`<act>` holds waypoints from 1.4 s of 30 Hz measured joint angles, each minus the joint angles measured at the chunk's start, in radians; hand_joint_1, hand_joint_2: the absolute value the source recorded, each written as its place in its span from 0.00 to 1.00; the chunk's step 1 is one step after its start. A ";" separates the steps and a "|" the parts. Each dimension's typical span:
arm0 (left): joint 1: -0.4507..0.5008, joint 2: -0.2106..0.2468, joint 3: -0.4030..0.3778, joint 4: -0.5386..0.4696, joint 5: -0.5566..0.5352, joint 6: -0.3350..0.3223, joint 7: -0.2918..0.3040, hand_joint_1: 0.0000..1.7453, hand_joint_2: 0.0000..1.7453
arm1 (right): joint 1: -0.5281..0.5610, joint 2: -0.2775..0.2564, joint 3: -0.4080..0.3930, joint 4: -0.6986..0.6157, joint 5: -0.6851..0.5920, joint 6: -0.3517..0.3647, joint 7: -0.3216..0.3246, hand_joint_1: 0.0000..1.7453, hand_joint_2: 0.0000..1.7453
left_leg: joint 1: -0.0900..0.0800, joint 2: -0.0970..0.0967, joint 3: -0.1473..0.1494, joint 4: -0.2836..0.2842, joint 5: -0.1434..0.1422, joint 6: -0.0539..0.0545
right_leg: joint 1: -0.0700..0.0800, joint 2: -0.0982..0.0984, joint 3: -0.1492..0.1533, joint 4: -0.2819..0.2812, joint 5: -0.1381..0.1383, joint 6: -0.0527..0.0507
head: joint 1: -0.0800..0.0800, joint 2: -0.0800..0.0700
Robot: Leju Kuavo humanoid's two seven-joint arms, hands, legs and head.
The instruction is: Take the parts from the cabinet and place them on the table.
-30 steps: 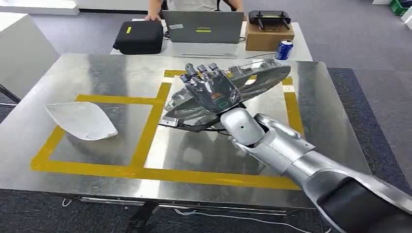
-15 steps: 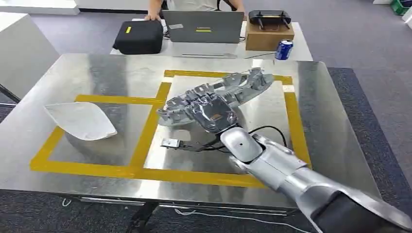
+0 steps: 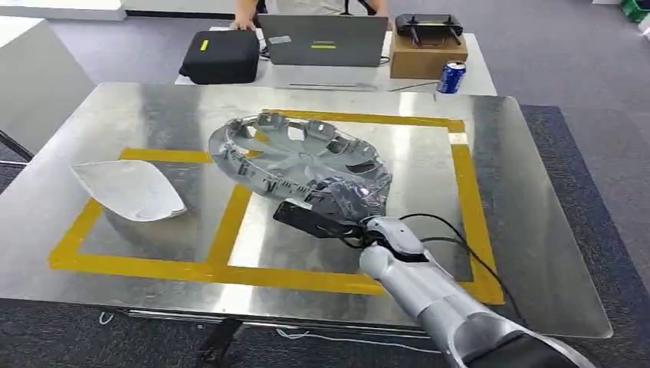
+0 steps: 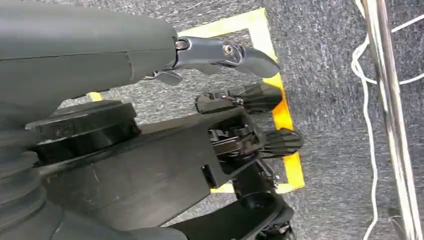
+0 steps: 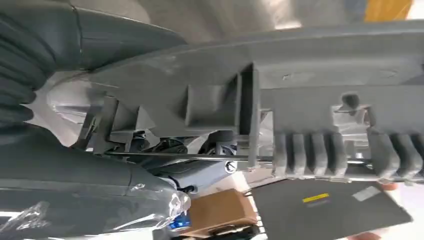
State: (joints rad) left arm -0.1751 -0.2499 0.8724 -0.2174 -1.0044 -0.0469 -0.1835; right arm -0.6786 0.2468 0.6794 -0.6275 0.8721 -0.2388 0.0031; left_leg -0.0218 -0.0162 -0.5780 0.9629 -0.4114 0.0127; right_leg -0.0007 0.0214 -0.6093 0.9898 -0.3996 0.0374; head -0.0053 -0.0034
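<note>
Right arm: the silver arm (image 3: 429, 287) comes in from the near right edge of the metal table (image 3: 536, 230), with a black cable looping beside its wrist.
Right hand: the right hand (image 3: 349, 201) grips the near rim of the wheel cover (image 3: 295, 157); the right wrist view shows grey fingers (image 5: 90, 192) wrapped around the ribbed rim (image 5: 320, 145).
Wheel cover: grey, round and spoked, tilted, over the yellow tape line (image 3: 230, 218) between the two marked boxes; whether its far edge touches the table I cannot tell.
White part: a pointed white shell (image 3: 130, 189) lies flat in the left taped box, well apart from the wheel cover.
Left hand: the left hand (image 4: 250, 100) hangs over grey carpet (image 4: 325, 75), dark fingers (image 4: 257, 60) apart, holding nothing.
Far desk: behind the table stand a black case (image 3: 221, 56), a laptop (image 3: 322, 40), a cardboard box (image 3: 428, 52) with a black device on top, and a blue can (image 3: 451, 77).
Person: a person sits behind the laptop, one hand (image 3: 245, 23) by the black case.
</note>
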 joint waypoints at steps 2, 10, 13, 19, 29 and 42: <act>-0.001 0.002 0.000 0.000 0.000 0.000 0.000 0.00 1.00 | -0.011 0.000 -0.013 0.026 0.000 0.000 0.000 1.00 1.00 | 0.000 0.000 0.001 0.000 0.000 0.000 | 0.000 0.000 0.001 0.000 0.000 0.000 | 0.000 0.000; 0.000 0.003 0.000 0.000 0.012 0.004 0.000 0.00 1.00 | -0.038 0.001 -0.034 0.059 0.041 -0.008 0.051 1.00 1.00 | 0.000 -0.001 0.002 0.000 0.001 0.002 | 0.000 -0.001 0.002 0.000 0.001 0.001 | 0.000 0.000; 0.000 0.003 0.000 0.000 0.016 0.005 0.000 0.00 1.00 | -0.050 0.001 -0.035 0.072 0.060 -0.005 0.073 1.00 1.00 | 0.000 -0.001 0.002 0.000 0.002 0.001 | 0.000 -0.001 0.002 0.000 0.001 0.001 | 0.000 0.000; 0.000 0.003 0.000 0.000 0.018 0.005 0.000 0.00 1.00 | -0.070 0.001 -0.028 0.099 0.149 -0.002 0.140 1.00 1.00 | 0.000 -0.001 0.002 0.000 0.002 0.001 | 0.000 -0.001 0.002 0.000 0.001 0.001 | 0.000 0.000; 0.000 0.004 -0.003 0.000 0.033 0.003 0.006 0.00 1.00 | -0.080 -0.034 0.003 0.137 0.395 0.040 0.299 1.00 1.00 | -0.001 -0.002 0.001 0.000 0.002 0.002 | -0.001 -0.002 0.002 0.000 0.001 0.001 | 0.000 0.000; 0.000 0.003 -0.020 0.000 0.043 0.004 -0.001 0.00 1.00 | -0.071 -0.057 -0.014 0.136 0.437 0.084 0.316 0.00 0.00 | -0.001 -0.002 0.000 0.000 0.002 0.002 | -0.001 -0.002 0.001 0.000 0.001 0.001 | -0.001 0.000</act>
State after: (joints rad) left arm -0.1748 -0.2464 0.8526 -0.2174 -0.9613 -0.0431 -0.1846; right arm -0.7494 0.1900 0.6657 -0.4917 1.3093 -0.1553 0.3193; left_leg -0.0227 -0.0178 -0.5776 0.9631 -0.4099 0.0145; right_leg -0.0017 0.0196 -0.6081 0.9893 -0.3986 0.0388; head -0.0065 -0.0034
